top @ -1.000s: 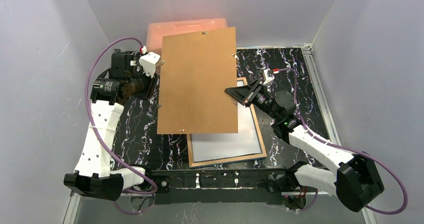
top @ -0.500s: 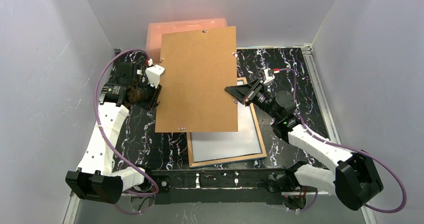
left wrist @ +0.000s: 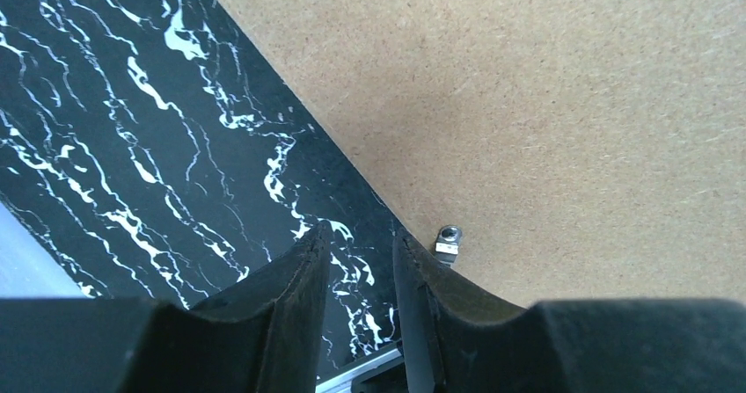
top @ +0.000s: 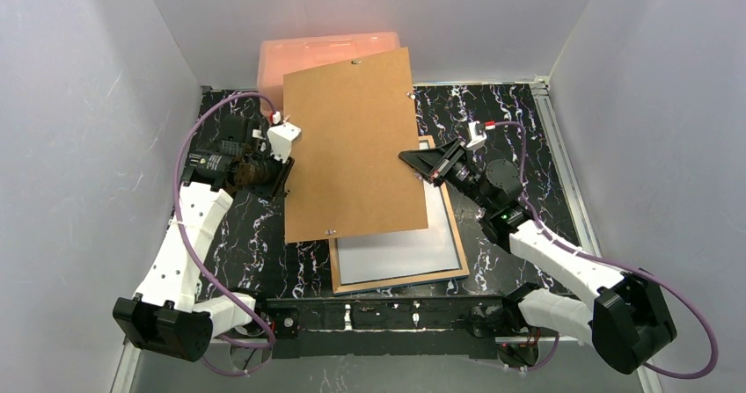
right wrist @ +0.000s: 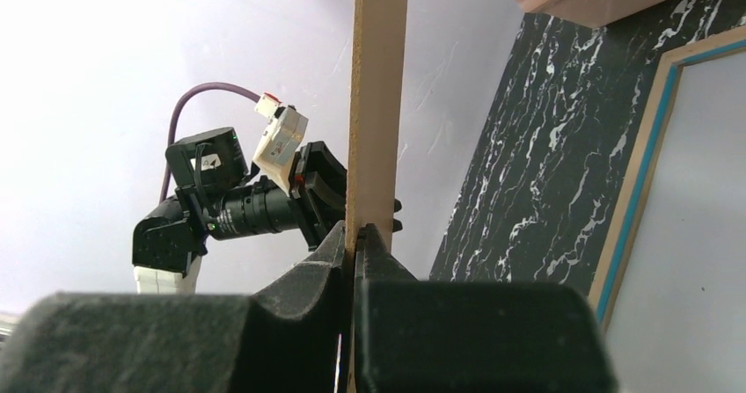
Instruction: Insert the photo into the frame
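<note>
The frame [top: 400,282] lies flat on the black marbled table, its wood-coloured back edge up and a thin blue rim [right wrist: 626,226] showing. A pale white sheet [top: 396,257] fills it; it looks like the photo's plain back, and no print shows. Over the frame's far part the brown backing board [top: 352,147] stands lifted and tilted. My right gripper [top: 409,160] [right wrist: 354,239] is shut on the board's right edge. My left gripper [top: 286,178] [left wrist: 361,243] is open at the board's left edge, with only table between its fingers and the board [left wrist: 572,103] just beside one finger.
A peach plastic box [top: 325,48] stands at the back behind the board. A small metal tab [left wrist: 449,239] sits on the board near the left fingers. White walls close in both sides, and a metal rail [top: 559,173] runs along the table's right edge.
My left gripper has moved right and nearer, up to the board's left edge. The board has turned a little, its lower edge swinging right. The right gripper keeps its hold.
</note>
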{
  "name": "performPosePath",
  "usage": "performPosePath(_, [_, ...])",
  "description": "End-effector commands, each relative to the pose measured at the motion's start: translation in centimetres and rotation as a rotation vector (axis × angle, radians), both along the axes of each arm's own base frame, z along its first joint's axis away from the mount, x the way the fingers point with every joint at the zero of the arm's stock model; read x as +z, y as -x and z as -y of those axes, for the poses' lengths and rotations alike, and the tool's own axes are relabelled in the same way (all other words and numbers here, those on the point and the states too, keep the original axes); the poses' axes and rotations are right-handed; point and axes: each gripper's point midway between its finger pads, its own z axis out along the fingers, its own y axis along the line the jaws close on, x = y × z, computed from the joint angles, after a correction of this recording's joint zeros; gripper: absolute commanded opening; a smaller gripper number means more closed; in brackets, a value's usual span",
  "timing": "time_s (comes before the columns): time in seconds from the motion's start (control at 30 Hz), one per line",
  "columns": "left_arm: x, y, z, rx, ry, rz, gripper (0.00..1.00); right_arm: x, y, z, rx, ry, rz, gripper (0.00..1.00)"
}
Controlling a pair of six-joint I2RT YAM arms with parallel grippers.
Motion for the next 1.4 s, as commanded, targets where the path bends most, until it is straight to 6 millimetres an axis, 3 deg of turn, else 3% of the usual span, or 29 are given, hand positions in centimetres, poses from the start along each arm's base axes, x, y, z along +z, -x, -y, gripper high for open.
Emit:
performPosePath(0.0, [-0.3,2.1,1.5,-0.049,0.066,-0.048,0.32,6.0,0.8,1.8,-0.074,-0.113,0.155,0.01])
performPosePath(0.27, [0.1,3.0,1.6,-0.05,0.079,-0.069,0.39,4.0,0.2,2.8,-0.111,-0.038,0.143,0.01])
performPosePath(0.53, [-1.5,3.0,1.3,-0.038,0.06,-0.089,0.49,-0.6,0.9,5.3,-0.028,0.096,0.068,0.01])
performPosePath(0.63, [-1.8,2.8,1.4,-0.04,0.066,-0.092,0.69,-1.6,1.4,6.4,-0.004,0.125,0.061,0.01])
performPosePath(0.67, [-1.9,2.7,1.4,-0.039,0.065,-0.09,0.71,-2.0,1.6,6.6,0.011,0.137,0.054,0.01])
performPosePath(0.9, [-3.4,1.2,1.6,-0.031,0.06,-0.1,0.72,-3.5,3.2,6.2,0.135,0.201,0.08,0.01])
performPosePath(1.03, [-4.4,-0.1,1.8,-0.028,0.054,-0.114,0.71,-4.1,3.0,6.4,0.151,0.28,0.096,0.01])
performPosePath(1.37, [-6.9,-2.0,2.3,-0.035,0.049,-0.137,0.63,-5.6,1.2,7.1,0.104,0.292,0.076,0.01])
